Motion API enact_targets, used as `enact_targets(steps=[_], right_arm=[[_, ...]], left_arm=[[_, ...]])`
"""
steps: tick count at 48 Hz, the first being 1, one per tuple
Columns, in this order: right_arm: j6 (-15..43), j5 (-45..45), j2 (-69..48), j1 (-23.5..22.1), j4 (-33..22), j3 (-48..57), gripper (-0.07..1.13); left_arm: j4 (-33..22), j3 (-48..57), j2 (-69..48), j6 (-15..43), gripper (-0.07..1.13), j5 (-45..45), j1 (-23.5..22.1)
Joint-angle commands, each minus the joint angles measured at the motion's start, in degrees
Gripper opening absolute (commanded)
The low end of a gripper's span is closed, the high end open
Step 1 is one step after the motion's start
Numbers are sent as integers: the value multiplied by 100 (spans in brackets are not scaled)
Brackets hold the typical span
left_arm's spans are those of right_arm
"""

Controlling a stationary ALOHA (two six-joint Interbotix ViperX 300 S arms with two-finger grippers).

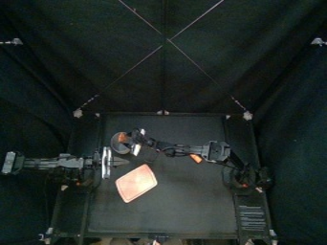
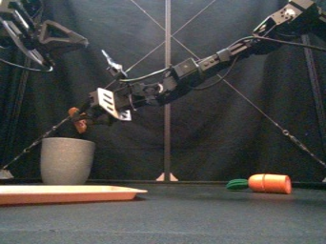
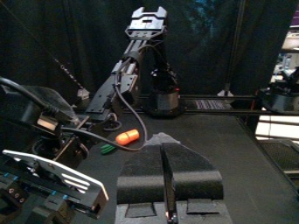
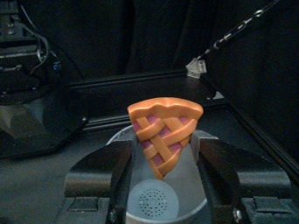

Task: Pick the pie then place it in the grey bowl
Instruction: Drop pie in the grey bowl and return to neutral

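A slice of pie (image 4: 162,131) with an orange lattice crust is held point down between my right gripper's (image 4: 162,162) jaws. It hangs just above the mouth of the tall grey speckled cup (image 4: 156,199). In the front view the pie (image 2: 82,121) is a little above the cup's (image 2: 68,160) rim, with the right gripper (image 2: 91,114) shut on it. From above, the cup (image 1: 121,142) stands at the table's back left, and the right arm reaches across to it. My left gripper (image 3: 169,175) is shut and holds nothing, resting near the left edge (image 1: 103,163).
A flat pink tray (image 1: 136,182) lies in front of the cup, left of centre (image 2: 64,193). An orange toy carrot with a green end (image 2: 261,183) lies on the right side of the table, also seen in the left wrist view (image 3: 126,136).
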Motion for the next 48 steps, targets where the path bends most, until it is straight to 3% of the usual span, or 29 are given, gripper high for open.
enact_targets(steps=[1, 9, 25, 34, 48], right_arm=[[-9, 158, -149, -18, 114, -229, 84], [-18, 211, -141, -35, 211, -237, 105], [-9, 202, -413, 9, 220, 141, 106], [-18, -44, -1160, 97, 220, 1195, 106], [-18, -1310, -2856, 264, 229, 3656, 106]], left_arm=[[18, -79, 9, 9, -3, -53, -9], [18, -79, 9, 9, -3, -53, 0], [9, -79, 9, 0, -3, -53, -9], [9, -70, 9, 0, -3, -44, -9], [18, -62, 9, 0, -3, -53, -9]])
